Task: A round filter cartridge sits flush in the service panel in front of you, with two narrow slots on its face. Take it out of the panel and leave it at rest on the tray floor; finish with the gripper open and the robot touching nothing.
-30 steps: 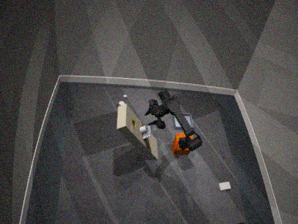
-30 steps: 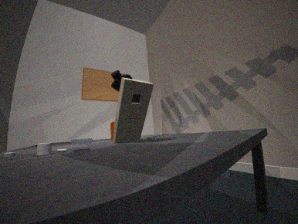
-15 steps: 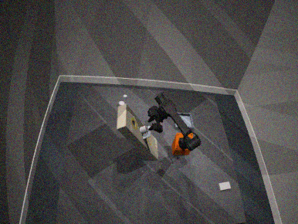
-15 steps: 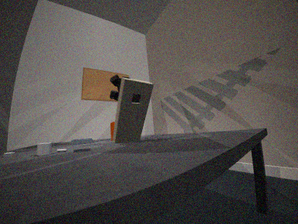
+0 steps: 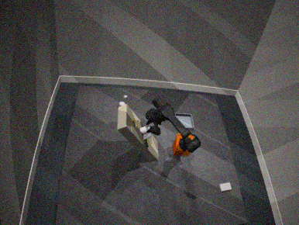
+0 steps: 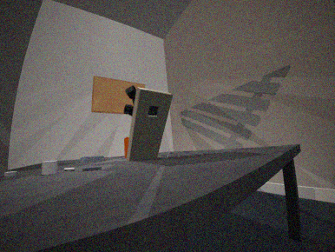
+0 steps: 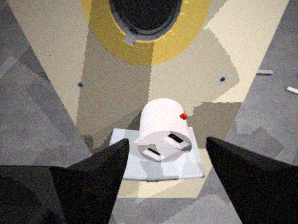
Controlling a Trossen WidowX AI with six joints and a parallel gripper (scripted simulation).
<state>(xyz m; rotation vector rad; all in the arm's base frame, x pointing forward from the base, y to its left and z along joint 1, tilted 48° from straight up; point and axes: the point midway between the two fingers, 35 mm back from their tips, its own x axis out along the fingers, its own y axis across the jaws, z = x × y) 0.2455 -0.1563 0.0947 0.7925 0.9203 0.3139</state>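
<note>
A white cylinder (image 7: 164, 119) (image 5: 144, 129) with two dark slots in its end face, by its look the cartridge, rests on a pale plate (image 7: 192, 166) low on the panel's front. A small red mark shows on its side. The tan service panel (image 7: 175, 85) (image 5: 122, 116) (image 6: 149, 135) stands tilted. Its yellow ring (image 7: 100, 25) surrounds a dark, empty-looking round opening (image 7: 145, 15). My gripper (image 7: 168, 144) is open, with one finger to each side of the cylinder's slotted end and a visible gap on both sides. A pale blue tray (image 5: 185, 120) lies on the table behind the arm.
The orange arm base (image 5: 180, 147) stands to the right of the panel. A white block (image 5: 225, 186) lies at the right front. Small white items (image 5: 122, 104) are beyond the panel's far end. A white cylinder-like object (image 6: 49, 167) stands on the table's left.
</note>
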